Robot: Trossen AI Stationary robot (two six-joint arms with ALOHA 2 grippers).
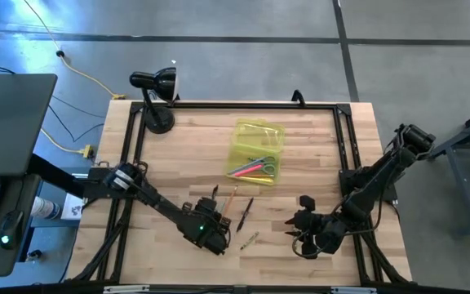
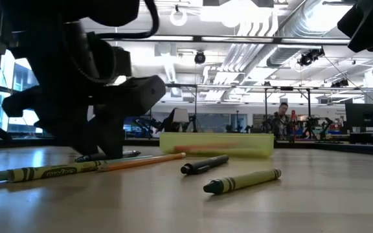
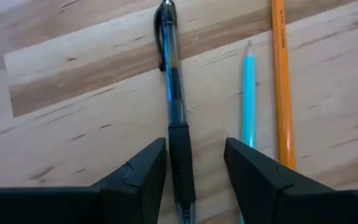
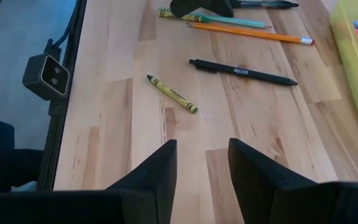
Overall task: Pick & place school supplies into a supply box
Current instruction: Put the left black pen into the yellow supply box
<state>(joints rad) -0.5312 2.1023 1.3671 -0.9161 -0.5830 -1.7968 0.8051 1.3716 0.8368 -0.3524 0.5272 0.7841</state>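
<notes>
A black-grip clear pen [image 3: 174, 93] lies flat on the wooden table, and my left gripper [image 3: 194, 180] stands open low over it, one finger on each side of its rubber grip; no touch shows. A teal pencil [image 3: 248, 93] and an orange pencil [image 3: 281, 81] lie beside it. The yellow-green supply box [image 1: 257, 151] sits open at the table's middle with pink and orange pens and green scissors inside. My right gripper [image 4: 202, 168] hangs open above the table's near right part [image 1: 294, 224], with nothing between its fingers.
A black pen [image 4: 244, 72] and a green crayon [image 4: 171, 93] lie loose between the two grippers. Another crayon [image 2: 44, 172] lies by the left gripper. A black desk lamp [image 1: 155, 94] stands at the far left corner. A black frame [image 1: 345, 139] borders the table.
</notes>
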